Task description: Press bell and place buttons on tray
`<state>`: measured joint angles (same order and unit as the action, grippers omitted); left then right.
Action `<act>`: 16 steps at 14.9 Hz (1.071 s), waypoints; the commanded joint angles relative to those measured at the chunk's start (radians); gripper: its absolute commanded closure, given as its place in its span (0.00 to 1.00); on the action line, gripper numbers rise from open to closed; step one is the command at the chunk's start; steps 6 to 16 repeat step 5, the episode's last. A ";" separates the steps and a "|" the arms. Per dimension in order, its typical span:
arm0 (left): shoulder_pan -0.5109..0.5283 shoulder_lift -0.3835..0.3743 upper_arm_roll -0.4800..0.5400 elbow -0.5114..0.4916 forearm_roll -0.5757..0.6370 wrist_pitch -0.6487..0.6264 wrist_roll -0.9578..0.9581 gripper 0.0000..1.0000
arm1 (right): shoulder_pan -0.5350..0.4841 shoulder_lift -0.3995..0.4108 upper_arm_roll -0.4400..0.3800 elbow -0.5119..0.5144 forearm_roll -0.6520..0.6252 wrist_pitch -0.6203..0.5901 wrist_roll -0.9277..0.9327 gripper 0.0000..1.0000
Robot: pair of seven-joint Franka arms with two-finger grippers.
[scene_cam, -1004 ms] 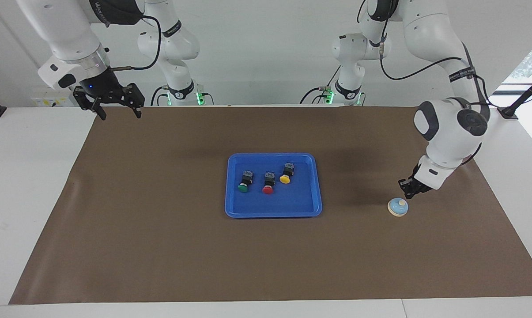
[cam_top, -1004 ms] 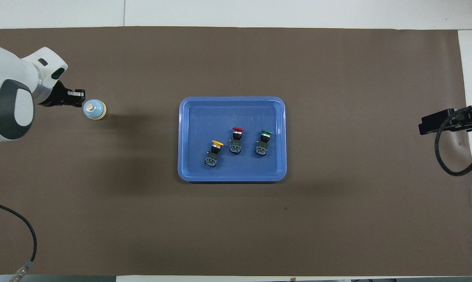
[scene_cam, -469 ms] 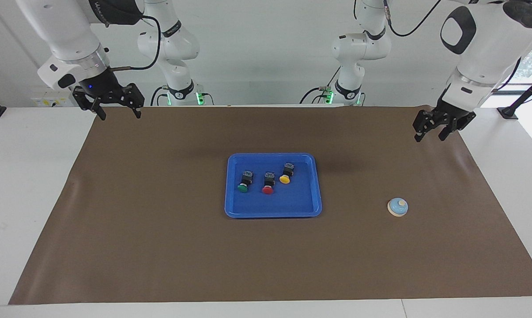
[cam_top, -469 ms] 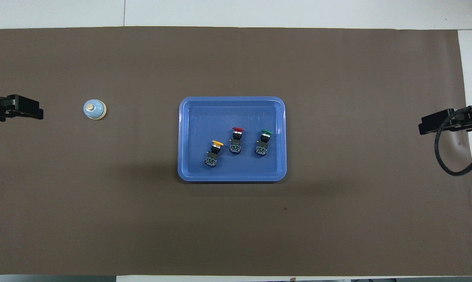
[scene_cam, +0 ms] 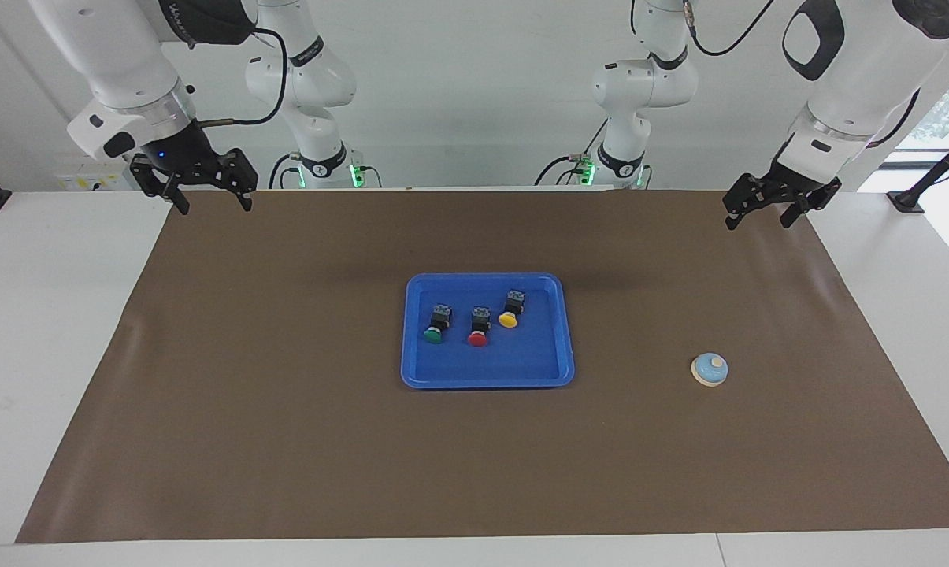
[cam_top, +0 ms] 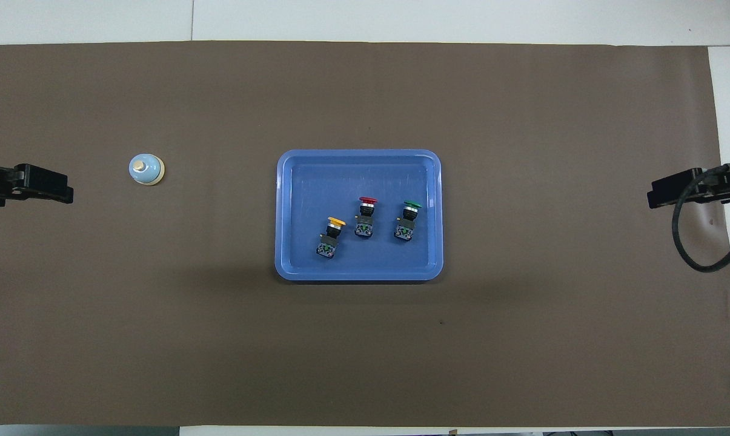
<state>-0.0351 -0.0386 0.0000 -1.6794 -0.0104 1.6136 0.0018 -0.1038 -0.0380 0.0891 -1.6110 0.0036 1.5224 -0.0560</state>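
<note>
The bright-blue tray (scene_cam: 549,370) (cam_top: 292,260) lies mid-mat. In it lie three buttons on their sides: green (scene_cam: 435,324) (cam_top: 408,220), red (scene_cam: 479,327) (cam_top: 365,217) and yellow (scene_cam: 511,309) (cam_top: 331,237). The light-blue bell (scene_cam: 709,369) (cam_top: 146,169) stands alone on the mat toward the left arm's end. My left gripper (scene_cam: 758,213) (cam_top: 68,189) hangs open and empty, high over the mat's end by its base. My right gripper (scene_cam: 214,205) (cam_top: 650,200) hangs open and empty over the mat's edge at the right arm's end.
A brown mat (scene_cam: 285,441) (cam_top: 522,339) covers most of the white table. A black cable (cam_top: 698,242) loops down from the right arm over the mat's end.
The left arm lifted away from the bell, swung back up over the mat's end by its base and opened its gripper. The right arm stayed still.
</note>
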 commanded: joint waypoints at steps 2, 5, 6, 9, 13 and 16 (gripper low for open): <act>-0.008 -0.012 0.005 -0.009 0.009 -0.024 0.007 0.00 | -0.020 -0.017 0.018 -0.020 -0.011 -0.001 0.013 0.00; -0.008 -0.012 0.005 -0.006 0.009 -0.026 0.007 0.00 | -0.020 -0.017 0.018 -0.020 -0.011 -0.001 0.013 0.00; -0.008 -0.012 0.005 -0.006 0.009 -0.026 0.007 0.00 | -0.020 -0.017 0.018 -0.020 -0.011 -0.001 0.013 0.00; -0.008 -0.012 0.005 -0.006 0.009 -0.026 0.007 0.00 | -0.020 -0.017 0.018 -0.020 -0.011 -0.001 0.013 0.00; -0.008 -0.012 0.005 -0.006 0.009 -0.026 0.007 0.00 | -0.020 -0.017 0.018 -0.020 -0.011 -0.001 0.013 0.00; -0.008 -0.012 0.005 -0.006 0.009 -0.026 0.007 0.00 | -0.020 -0.017 0.018 -0.020 -0.011 -0.001 0.013 0.00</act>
